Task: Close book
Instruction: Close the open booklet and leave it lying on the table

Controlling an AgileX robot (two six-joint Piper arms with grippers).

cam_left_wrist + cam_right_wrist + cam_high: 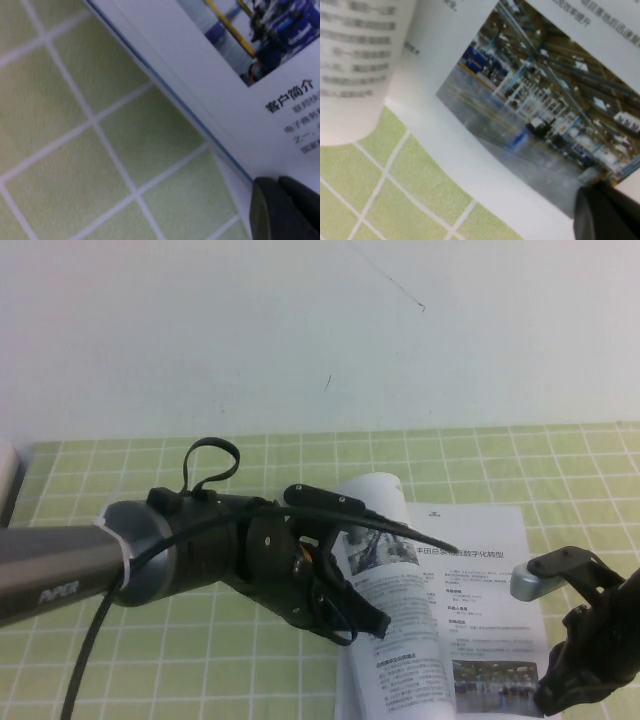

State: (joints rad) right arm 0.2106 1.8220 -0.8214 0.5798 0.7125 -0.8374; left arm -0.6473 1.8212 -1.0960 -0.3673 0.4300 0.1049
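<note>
Here, left gripper (350, 618) by the book's (445, 585) curled page (385, 505), right gripper (565, 685) over right page (490, 590); grips unclear.

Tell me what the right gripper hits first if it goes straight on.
Probably the book's right page, near its printed photo; the right gripper hangs above it. The left gripper is at the curled left page.

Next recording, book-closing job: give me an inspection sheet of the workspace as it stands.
Surface: green checked cloth, lying flat.
Job's things: book lies open; its left page curls upward.
Clutter: pale object at the far left edge, unidentifiable.
Grippers: left gripper beside the curled page's left edge; right gripper over the book's near right corner.
Cables: black cable loops above the left arm.
Surroundings: white wall.
</note>
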